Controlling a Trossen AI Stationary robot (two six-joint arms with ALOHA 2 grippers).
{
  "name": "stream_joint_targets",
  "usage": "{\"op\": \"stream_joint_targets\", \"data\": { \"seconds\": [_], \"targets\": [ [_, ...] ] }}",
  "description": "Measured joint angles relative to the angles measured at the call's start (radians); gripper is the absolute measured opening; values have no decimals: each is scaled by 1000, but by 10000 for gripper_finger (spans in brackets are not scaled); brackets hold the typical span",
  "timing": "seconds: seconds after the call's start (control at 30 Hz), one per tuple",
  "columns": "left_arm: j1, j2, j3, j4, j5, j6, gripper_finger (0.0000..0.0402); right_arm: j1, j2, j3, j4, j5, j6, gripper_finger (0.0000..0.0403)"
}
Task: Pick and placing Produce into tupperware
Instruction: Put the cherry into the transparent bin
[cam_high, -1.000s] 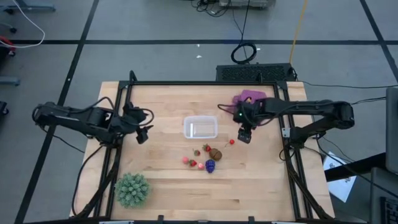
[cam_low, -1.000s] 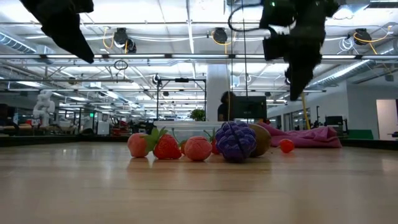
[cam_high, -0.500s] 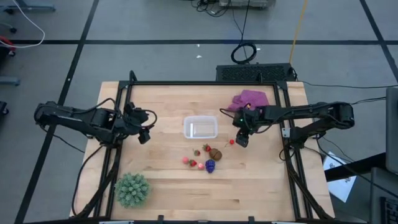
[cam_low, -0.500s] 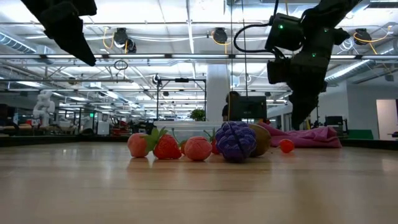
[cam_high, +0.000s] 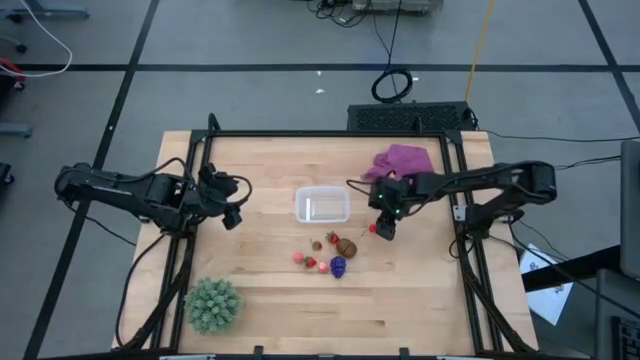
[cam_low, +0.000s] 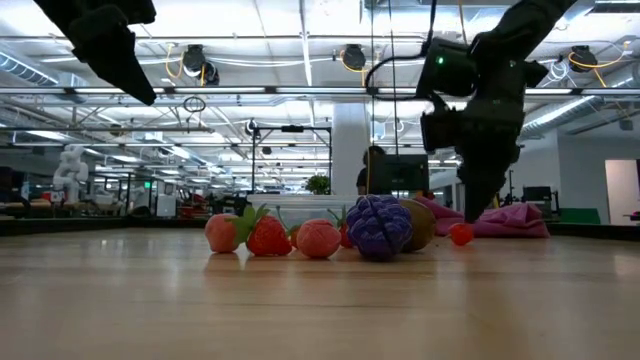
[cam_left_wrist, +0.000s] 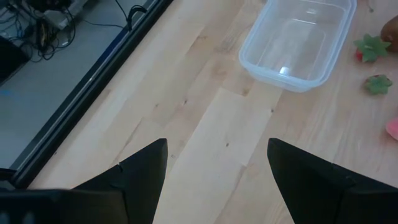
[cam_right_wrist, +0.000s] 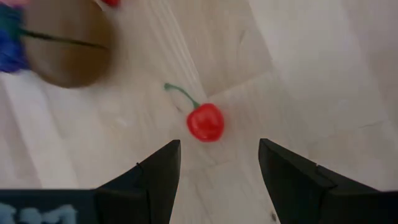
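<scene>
Right claw (cam_high: 384, 231) is down low over the desk (cam_high: 270, 290), right of centre in the overhead frame, its fingers apart with nothing between them. Just ahead of it sits a small red cherry (cam_right_wrist: 205, 122) with a thin green stem, bare wood all round it; from desk level the cherry (cam_low: 460, 234) shows at the foot of that arm, touching nothing.

Over on the left of the overhead frame, the left claw (cam_high: 231, 216) hangs above the desk, fingers spread and empty, well apart from everything.

The tupperware (cam_high: 322, 205) sits near the middle of the frame, clear, and looks empty. The produce lies just below it and slightly right: a brown round piece (cam_high: 347, 247), a dark purple cluster (cam_high: 338, 265), red strawberry pieces (cam_high: 311, 262) bunched close together.

A spiky green ball (cam_high: 212, 304) rests at lower left. A magenta cloth (cam_high: 401, 159) lies bunched at upper right, near the desk's edge.
</scene>
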Motion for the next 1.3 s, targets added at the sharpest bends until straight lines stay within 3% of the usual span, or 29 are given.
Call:
{"op": "stream_joint_targets", "data": {
  "seconds": [0.2,1.3],
  "targets": [
    [0,0,0,0,0,-8,280,1,57,0,17,2,-3,208],
    [0,0,0,0,0,-8,280,13,56,1,119,52,-1,208]
  ]
}}
